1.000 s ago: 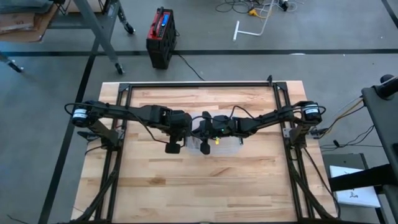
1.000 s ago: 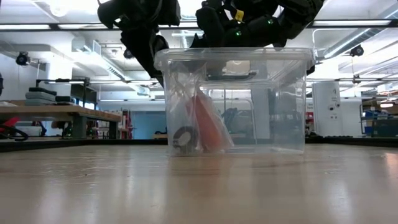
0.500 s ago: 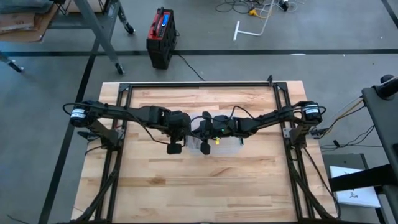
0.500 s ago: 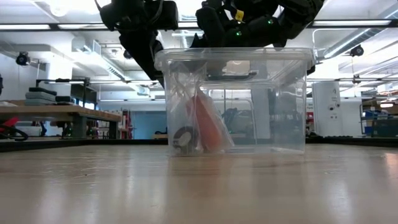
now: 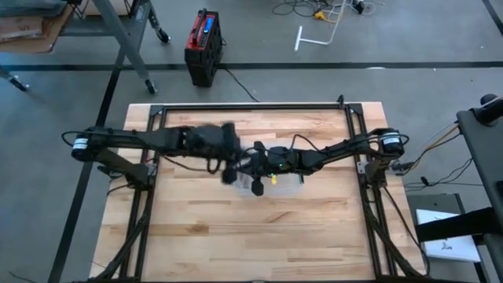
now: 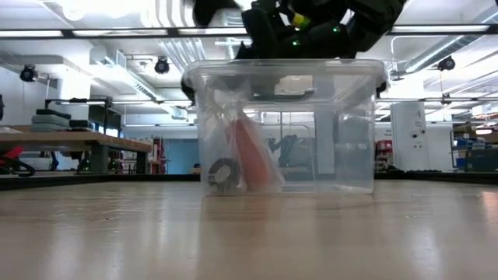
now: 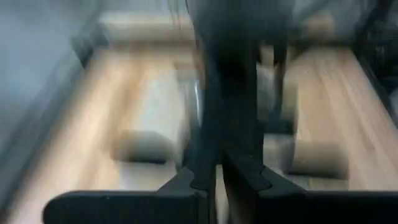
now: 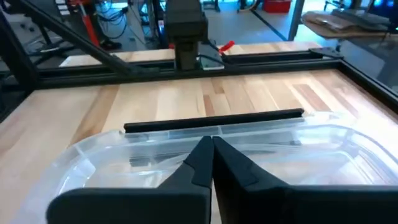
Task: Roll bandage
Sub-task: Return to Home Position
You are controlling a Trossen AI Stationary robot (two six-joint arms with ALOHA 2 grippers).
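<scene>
A clear plastic bin [image 6: 284, 128] stands on the wooden table [image 5: 251, 228] at its middle; it also shows in the high view [image 5: 287, 182]. Inside it, an orange thing in a clear wrapper [image 6: 253, 159] leans against the wall, and a small dark roll [image 6: 224, 173] rests on the bin's floor. My right gripper [image 8: 211, 158] is shut and hovers over the bin's rim [image 8: 186, 140]; it also shows in the high view [image 5: 258, 187]. My left gripper [image 7: 218, 177], blurred in the high view [image 5: 229, 173], is shut above the bin's left end. My left gripper is above the bin's left end and does not touch the bin. My right gripper's shut fingers point left, more level than down, over the bin's top; I cannot tell whether they touch the rim.
A black bar [image 8: 214, 119] lies along the bin's left rim. Black metal frame rails [image 5: 251, 106] run around the table's far, left and right sides. Bare wood lies toward the near edge.
My left arm has lifted fast, and shows blurred. The bin has slid a little toward the table's left, and the things inside have gone with it. My right gripper has stayed over the bin.
</scene>
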